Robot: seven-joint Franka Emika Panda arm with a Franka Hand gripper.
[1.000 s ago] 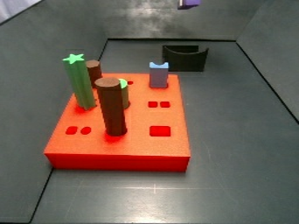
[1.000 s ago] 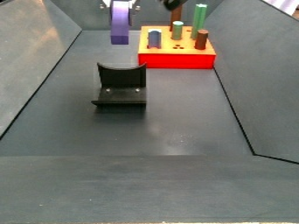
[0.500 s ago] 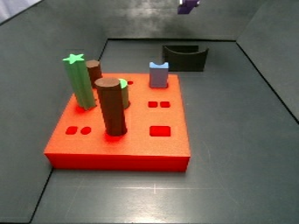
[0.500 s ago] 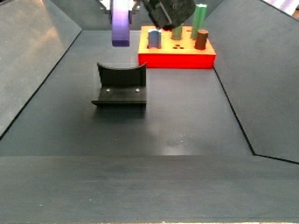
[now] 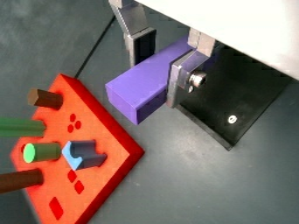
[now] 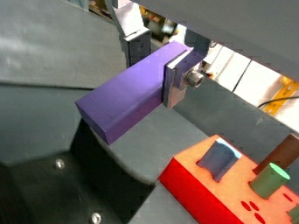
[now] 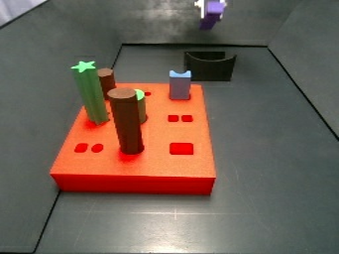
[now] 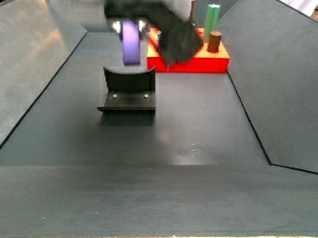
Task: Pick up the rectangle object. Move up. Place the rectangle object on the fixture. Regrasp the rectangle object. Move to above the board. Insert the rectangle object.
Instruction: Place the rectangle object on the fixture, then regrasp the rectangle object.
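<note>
The gripper [image 5: 160, 63] is clamped on the rectangle object [image 5: 149, 86], its two silver fingers [image 5: 183, 74] pressed against opposite long faces of the purple block, as both wrist views show [image 6: 131, 92]. The block juts out past the fingertips, so only its rear part lies between the pads. In a side view the block [image 8: 129, 42] hangs upright in the air above the fixture [image 8: 126, 90], its lower end near the fixture's raised back but apart from it, with the blurred dark bulk of the gripper [image 8: 159, 28] just beside it. In a side view from the opposite end, the block [image 7: 212, 10] shows as a small purple shape at the upper edge, above the fixture [image 7: 211, 63] at the back of the floor (the gripper itself is hardly visible there). The board [image 7: 139, 149] lies flat on the dark floor, well apart from the fixture, and carries a green star-topped peg [image 7: 89, 92], a brown peg [image 7: 126, 121] and a blue-grey notched peg [image 7: 180, 85], all upright. In a wrist view the board [image 5: 94, 159] lies below and to one side of the held block, and the fixture's dark plate [image 5: 236, 105] lies under the gripper.
</note>
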